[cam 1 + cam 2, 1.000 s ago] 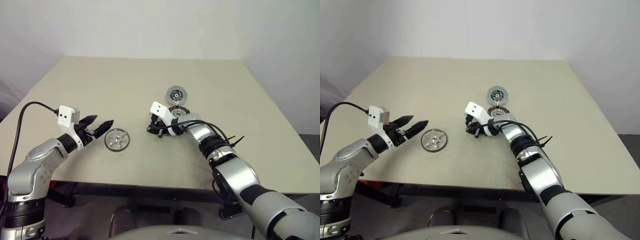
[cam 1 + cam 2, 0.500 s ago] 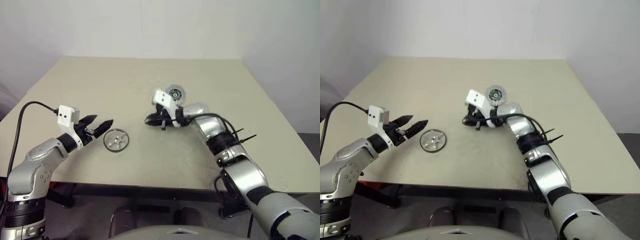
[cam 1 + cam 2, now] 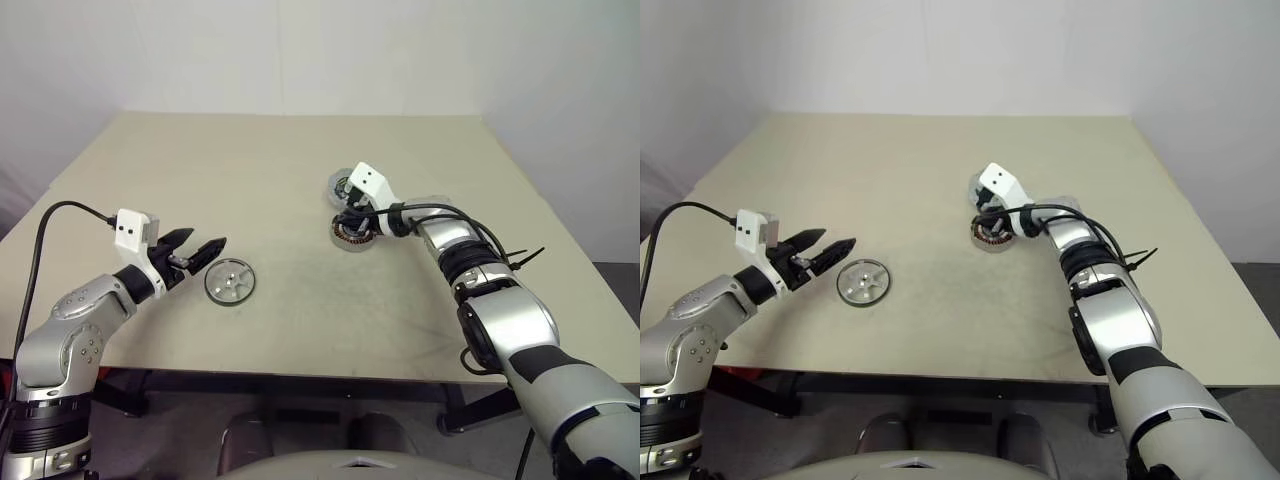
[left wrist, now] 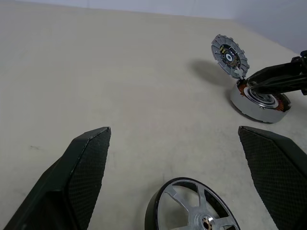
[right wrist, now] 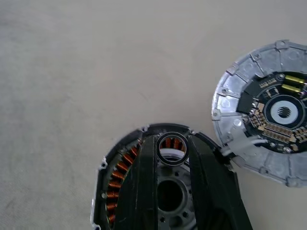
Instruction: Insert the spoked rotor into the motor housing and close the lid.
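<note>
The right gripper (image 5: 172, 153) has moved since a second ago. Back then it was low over the table (image 3: 250, 170), on the side of the motor housing nearer the left arm. Now it has swung across and sits right over the thick round silver motor housing with copper-brown wire inside (image 3: 352, 233). Its two black fingers (image 5: 144, 191) are close together and pinch a small dark ring (image 5: 172, 143) between their tips. The fingers cover the middle of the housing, so its centre is hard to see.

The housing looks like it is in the same place as before. A second ago the arm hid most of it; now more of it shows.

The round silvery lid with a dark centre (image 5: 268, 115) stands tilted up just beside the housing, on the far side from the robot, dark face toward the robot. The right arm's white wrist block hides part of it in the head views. It has not moved. Tiny gold and dark parts sit in its middle, but no words can be read there.

The left gripper (image 3: 200, 253) has stayed where it was. Its black fingers (image 4: 81, 177) are spread wide and hold nothing.

The flat light-grey spoked rotor disc (image 3: 230, 283) lies well apart from the housing, just past the left fingertips, in the same spot. The left wrist view cuts off its near edge.
</note>
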`<state>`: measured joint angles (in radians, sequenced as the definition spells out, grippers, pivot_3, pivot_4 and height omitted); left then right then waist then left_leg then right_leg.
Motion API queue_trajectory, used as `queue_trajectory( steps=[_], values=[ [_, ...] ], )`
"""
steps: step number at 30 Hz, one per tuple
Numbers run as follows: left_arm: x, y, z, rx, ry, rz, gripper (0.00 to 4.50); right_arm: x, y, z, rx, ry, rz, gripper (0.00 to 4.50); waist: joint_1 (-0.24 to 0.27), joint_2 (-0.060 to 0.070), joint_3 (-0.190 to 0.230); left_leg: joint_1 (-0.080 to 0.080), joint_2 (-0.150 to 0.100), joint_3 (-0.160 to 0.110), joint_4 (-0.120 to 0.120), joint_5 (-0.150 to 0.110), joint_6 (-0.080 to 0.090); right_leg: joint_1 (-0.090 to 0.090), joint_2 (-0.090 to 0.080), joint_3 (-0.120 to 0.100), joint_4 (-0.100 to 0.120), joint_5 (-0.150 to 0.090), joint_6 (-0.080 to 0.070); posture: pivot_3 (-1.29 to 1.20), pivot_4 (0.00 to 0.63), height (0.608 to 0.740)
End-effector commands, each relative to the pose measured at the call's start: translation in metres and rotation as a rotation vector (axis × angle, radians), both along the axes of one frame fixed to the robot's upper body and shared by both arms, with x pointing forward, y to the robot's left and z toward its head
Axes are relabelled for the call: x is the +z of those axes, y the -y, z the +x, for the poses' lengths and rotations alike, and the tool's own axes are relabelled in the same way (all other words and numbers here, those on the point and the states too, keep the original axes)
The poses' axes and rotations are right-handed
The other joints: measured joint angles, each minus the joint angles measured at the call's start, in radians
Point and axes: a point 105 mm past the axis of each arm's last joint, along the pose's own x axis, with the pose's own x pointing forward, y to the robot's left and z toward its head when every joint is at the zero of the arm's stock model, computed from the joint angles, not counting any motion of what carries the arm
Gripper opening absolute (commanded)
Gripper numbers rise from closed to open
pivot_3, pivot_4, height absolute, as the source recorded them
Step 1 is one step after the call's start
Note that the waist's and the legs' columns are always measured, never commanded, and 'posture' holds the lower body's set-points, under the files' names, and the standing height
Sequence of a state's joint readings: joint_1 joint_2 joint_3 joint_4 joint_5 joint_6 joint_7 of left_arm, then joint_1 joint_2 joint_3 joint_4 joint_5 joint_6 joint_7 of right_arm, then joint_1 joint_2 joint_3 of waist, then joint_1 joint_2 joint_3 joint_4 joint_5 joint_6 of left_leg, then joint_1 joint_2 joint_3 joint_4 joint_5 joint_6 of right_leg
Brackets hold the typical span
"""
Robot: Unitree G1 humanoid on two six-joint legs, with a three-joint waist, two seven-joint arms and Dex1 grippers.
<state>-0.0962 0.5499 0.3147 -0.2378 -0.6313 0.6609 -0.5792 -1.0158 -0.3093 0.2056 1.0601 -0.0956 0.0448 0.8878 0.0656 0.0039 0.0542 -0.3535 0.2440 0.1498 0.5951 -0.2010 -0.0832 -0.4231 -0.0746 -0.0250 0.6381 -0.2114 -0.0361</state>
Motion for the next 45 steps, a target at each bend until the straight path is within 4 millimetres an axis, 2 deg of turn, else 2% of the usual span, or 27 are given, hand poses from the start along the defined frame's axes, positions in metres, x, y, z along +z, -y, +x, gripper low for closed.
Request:
queue_trajectory(
  steps=[1,7,13,42,44,45],
  values=[
    [0.01,-0.001,0.001,0.003,0.046,0.009,4.5,0.025,0.002,0.008,0.001,0.079,0.015,0.63,0.001,0.0,0.0,0.0,0.0,0.0,0.0,0.0,0.0,0.0,0.0,0.0,0.0,0.0,0.0,0.0,0.0,0.74],
    [0.01,0.0,0.002,0.002,0.046,0.009,4.5,0.023,0.011,0.007,-0.007,0.075,0.002,0.63,0.002,0.0,0.0,0.0,0.0,0.0,0.0,0.0,0.0,0.0,0.0,0.0,0.0,0.0,0.0,0.0,0.0,0.74],
    [0.009,-0.002,0.002,0.005,0.043,0.013,4.5,0.008,0.027,0.003,-0.035,0.037,-0.031,0.63,0.002,0.0,0.0,0.0,0.0,0.0,0.0,0.0,0.0,0.0,0.0,0.0,0.0,0.0,0.0,0.0,0.0,0.74],
    [0.008,-0.006,0.002,0.021,0.038,0.021,4.5,-0.001,0.014,-0.007,0.021,-0.012,0.003,0.63,0.002,0.0,0.0,0.0,0.0,0.0,0.0,0.0,0.0,0.0,0.0,0.0,0.0,0.0,0.0,0.0,0.0,0.74],
    [0.008,-0.006,0.002,0.022,0.037,0.022,4.5,-0.001,0.013,-0.008,0.026,-0.006,0.0,1.36,0.001,0.0,0.0,0.0,0.0,0.0,0.0,0.0,0.0,0.0,0.0,0.0,0.0,0.0,0.0,0.0,0.0,0.74],
    [0.008,-0.006,0.002,0.022,0.037,0.022,4.5,-0.001,0.013,-0.007,0.029,0.004,-0.011,1.57,0.001,0.0,0.0,0.0,0.0,0.0,0.0,0.0,0.0,0.0,0.0,0.0,0.0,0.0,0.0,0.0,0.0,0.74]
  ],
)
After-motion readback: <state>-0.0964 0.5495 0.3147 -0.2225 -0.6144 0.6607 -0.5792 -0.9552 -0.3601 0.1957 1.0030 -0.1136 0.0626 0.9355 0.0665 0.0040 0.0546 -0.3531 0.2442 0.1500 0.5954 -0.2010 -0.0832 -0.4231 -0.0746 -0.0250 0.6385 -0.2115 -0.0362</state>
